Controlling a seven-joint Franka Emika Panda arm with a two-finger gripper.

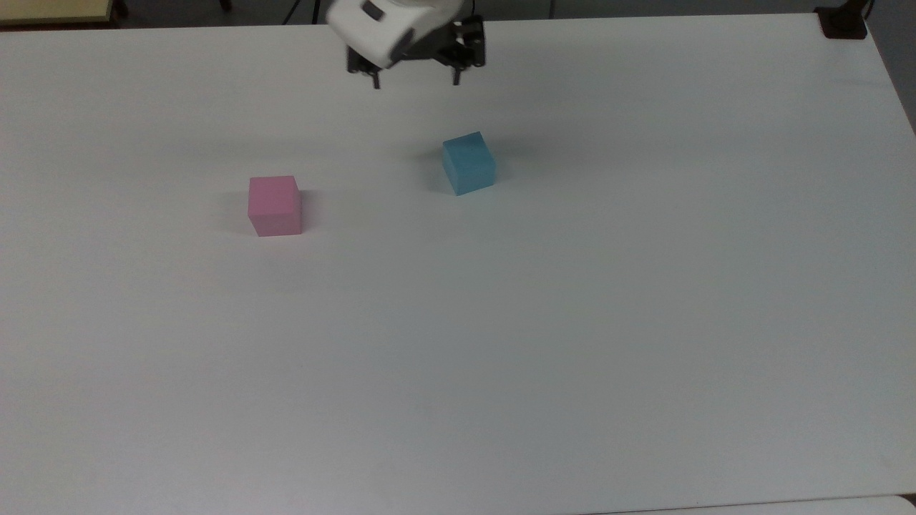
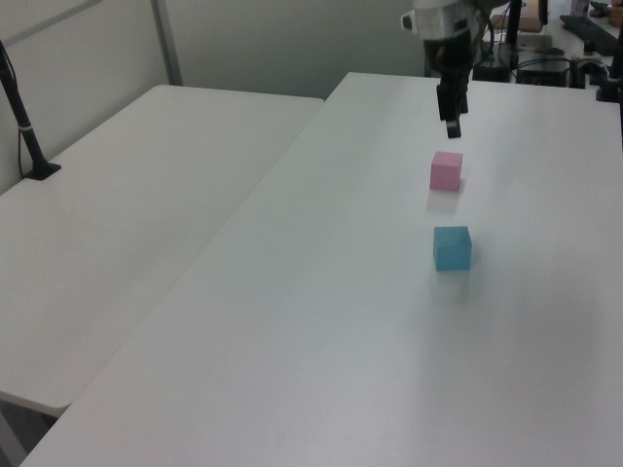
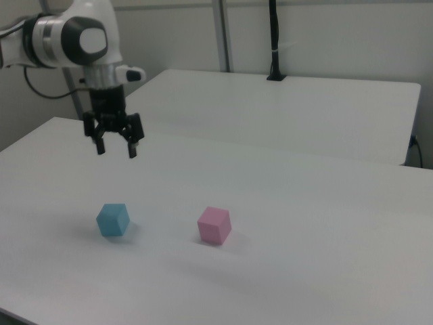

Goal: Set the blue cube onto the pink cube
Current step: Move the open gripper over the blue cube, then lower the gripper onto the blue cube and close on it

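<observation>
The blue cube [image 1: 469, 162] [image 2: 452, 247] [image 3: 112, 219] rests on the white table, turned slightly askew. The pink cube [image 1: 274, 205] [image 2: 446, 170] [image 3: 214, 225] sits apart from it, to the top view's left. My gripper [image 1: 415, 80] [image 3: 116, 150] hangs in the air above the table, open, with nothing between its fingers. In the top view it is beyond the blue cube and slightly left of it. In the right view it hovers well above the blue cube. In the left view the fingers [image 2: 451, 122] point down above the pink cube's far side.
The white table [image 1: 501, 343] stretches wide around both cubes. A second table [image 2: 107, 224] adjoins it at the left view's left. A dark pole base [image 1: 843, 21] stands at the top view's far right corner.
</observation>
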